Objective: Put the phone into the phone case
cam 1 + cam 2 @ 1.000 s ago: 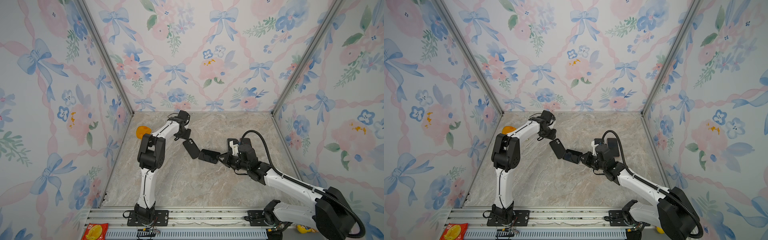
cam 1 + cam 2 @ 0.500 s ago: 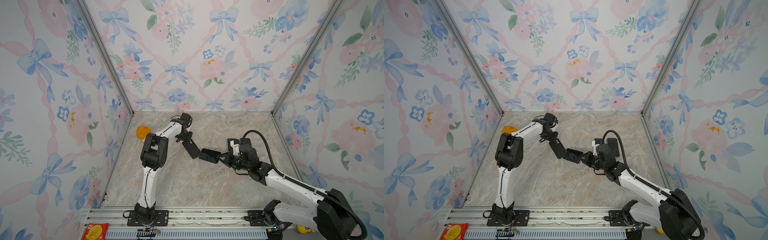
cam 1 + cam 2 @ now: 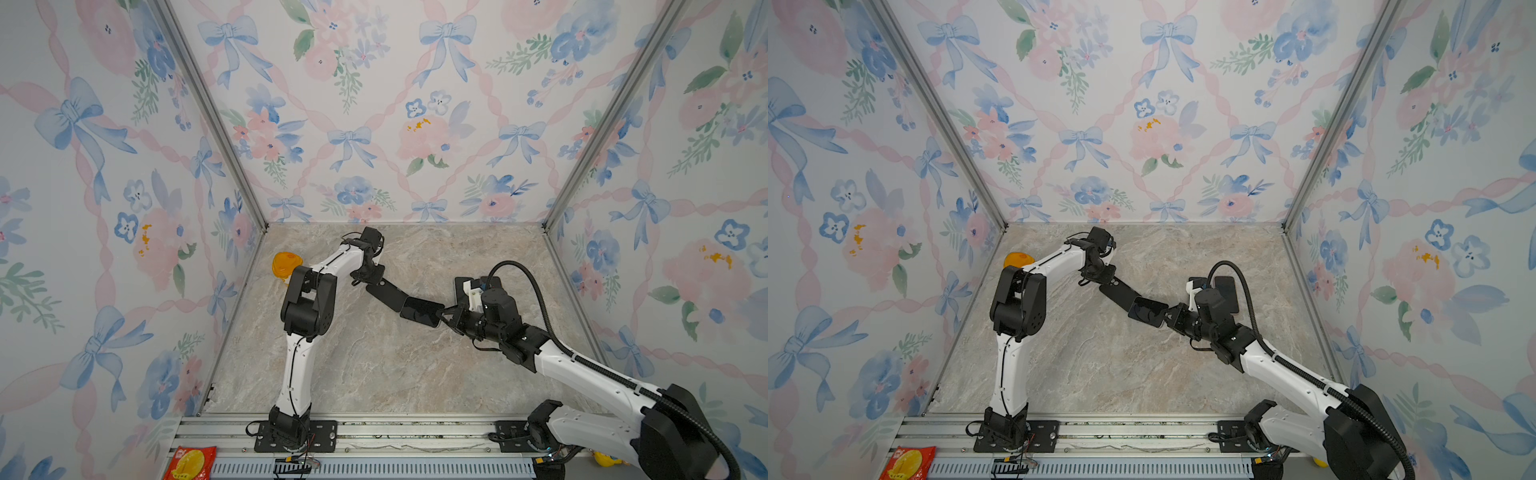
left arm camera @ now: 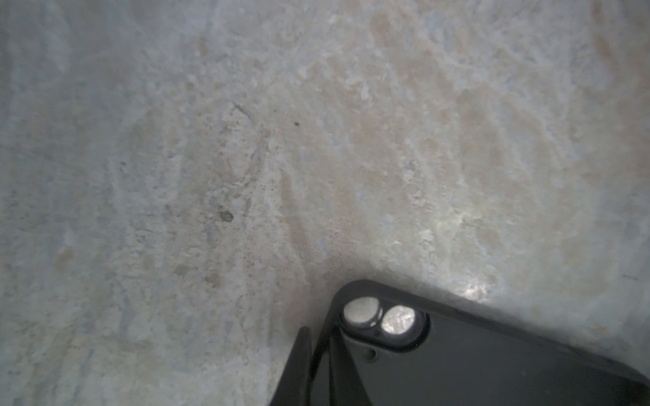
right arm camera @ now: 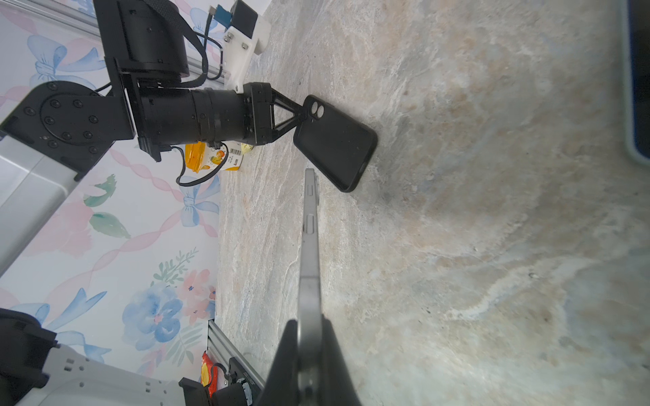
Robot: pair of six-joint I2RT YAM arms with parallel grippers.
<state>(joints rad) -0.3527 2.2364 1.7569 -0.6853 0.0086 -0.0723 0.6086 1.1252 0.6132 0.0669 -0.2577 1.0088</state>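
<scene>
Since a second ago, the left gripper (image 3: 368, 276) has been brought along to the end of the black phone case (image 3: 388, 294). Its jaws, then apart, have been drawn together on that end. The right arm (image 3: 582, 365) is hardly shifted.

A marble tabletop (image 3: 374, 365) is shown inside floral-papered walls in both top views. The left arm (image 3: 328, 266) is reached in from the left and the right arm from the right, so that their grippers nearly meet at the middle.

Between them the phone case is set slantwise, pinched at the end that bears the twin camera cut-out (image 4: 381, 321). Its hollow inner side seems to be turned upward, and the held end seems slightly raised.

The phone (image 3: 422, 311) is clamped by one end in the right gripper (image 3: 446, 316) and held at a tilt. Its free end is just beside the free end of the case; whether they touch cannot be told.

A second dark slab (image 5: 638, 88) is left lying flat near the right arm. An orange-topped cup (image 3: 286, 264) is set by the left wall, and a red snack packet (image 3: 189, 461) lies at the front rail.

The step in hand is judged to be the lining-up of phone and case, both now secured. Next, the phone would probably need to be brought over the hollow of the case. The phone would then be laid flat against it, one end seated first, and pressed in.
</scene>
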